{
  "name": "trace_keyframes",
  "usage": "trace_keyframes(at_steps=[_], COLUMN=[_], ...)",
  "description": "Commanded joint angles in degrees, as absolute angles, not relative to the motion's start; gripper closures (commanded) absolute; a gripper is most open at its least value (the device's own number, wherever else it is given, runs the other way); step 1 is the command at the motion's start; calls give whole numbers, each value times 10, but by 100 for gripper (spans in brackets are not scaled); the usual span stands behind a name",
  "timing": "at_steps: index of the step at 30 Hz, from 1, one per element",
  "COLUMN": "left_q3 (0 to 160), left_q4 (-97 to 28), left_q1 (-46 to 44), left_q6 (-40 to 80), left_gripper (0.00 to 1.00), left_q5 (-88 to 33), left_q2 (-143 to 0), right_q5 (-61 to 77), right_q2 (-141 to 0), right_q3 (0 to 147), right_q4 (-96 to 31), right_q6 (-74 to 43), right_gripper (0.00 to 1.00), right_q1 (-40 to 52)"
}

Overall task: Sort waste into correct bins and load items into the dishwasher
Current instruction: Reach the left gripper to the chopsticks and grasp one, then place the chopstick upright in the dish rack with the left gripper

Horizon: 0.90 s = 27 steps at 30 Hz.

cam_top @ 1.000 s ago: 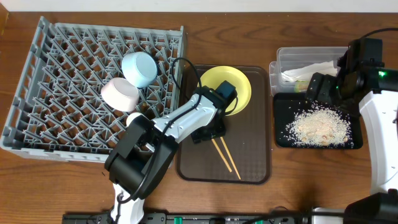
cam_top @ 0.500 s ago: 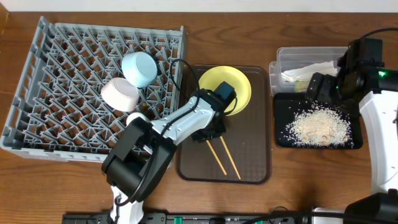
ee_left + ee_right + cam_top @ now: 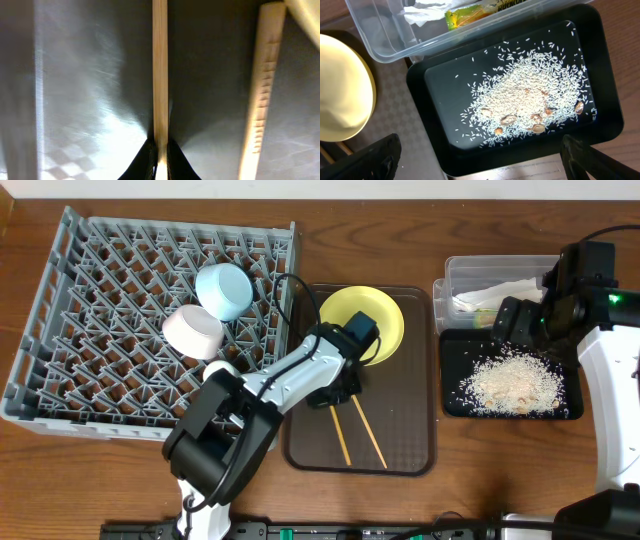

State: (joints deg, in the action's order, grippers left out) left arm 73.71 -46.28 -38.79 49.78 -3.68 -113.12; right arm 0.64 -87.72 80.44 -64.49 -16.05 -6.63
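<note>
No legible text anywhere, dark print on the snack wrapper (image 3: 470,19) — too blurred to read

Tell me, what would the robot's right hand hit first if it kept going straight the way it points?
Most likely the loose rice scraps lying in the black tray: the right hand hangs open above them, pointing down into the tray. The gap is hard to judge.
</note>
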Motion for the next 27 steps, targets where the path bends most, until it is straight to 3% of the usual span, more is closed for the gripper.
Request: trace_keyframes(at_steps=[1,8,16,27], left_q3=[740,752,763,763], left_q4=[-473,-476,-457,-418], left_q1=[-374,-314,-203,-152], left_q6=[392,192,-11,-28], left_gripper=[92,92,92,92], left_q5=[-8,-8,-8,-8], left_q2=[-1083,-915,-834,-921], right_q5=[9,9,9,9], right_q2=[-876,-876,-876,-876], right_q3=[816,816,816,816], right_q4=[-645,-645,-645,-646], right_q6=[-158,-158,-158,-158], right_gripper=[1,1,1,1], right_q1=[-69,-69,-69,-69])
